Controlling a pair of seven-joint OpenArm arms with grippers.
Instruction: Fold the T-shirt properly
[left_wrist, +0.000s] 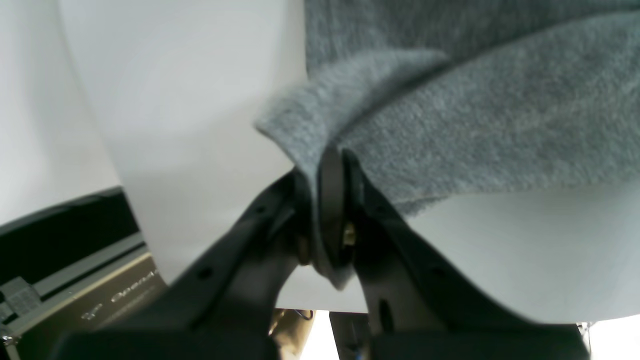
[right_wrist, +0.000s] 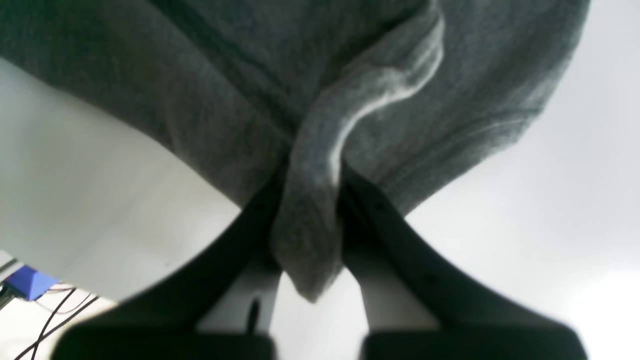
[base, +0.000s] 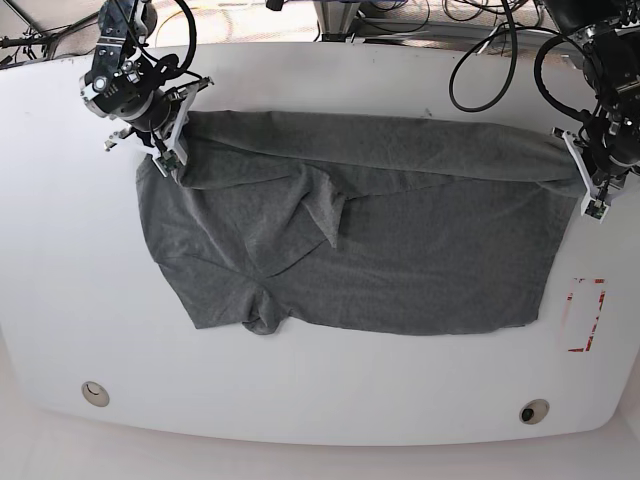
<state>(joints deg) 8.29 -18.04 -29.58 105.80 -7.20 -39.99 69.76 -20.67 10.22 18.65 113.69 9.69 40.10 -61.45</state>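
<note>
Closest to the lenses, both end effectors are clenched on cloth: the left end effector (left_wrist: 330, 165) pinches an edge of the T-shirt (base: 400, 250), and the right end effector (right_wrist: 312, 200) grips a bunched fold of it. Partial lettering on a dark bar (left_wrist: 100, 295) under the left wrist is blurred, possibly beginning "Open". Farther off, the dark grey T-shirt lies spread on the white worktop (base: 320, 390), far edge folded over between the arms. A red-outlined rectangle (base: 583, 315) marks the worktop beside it.
</note>
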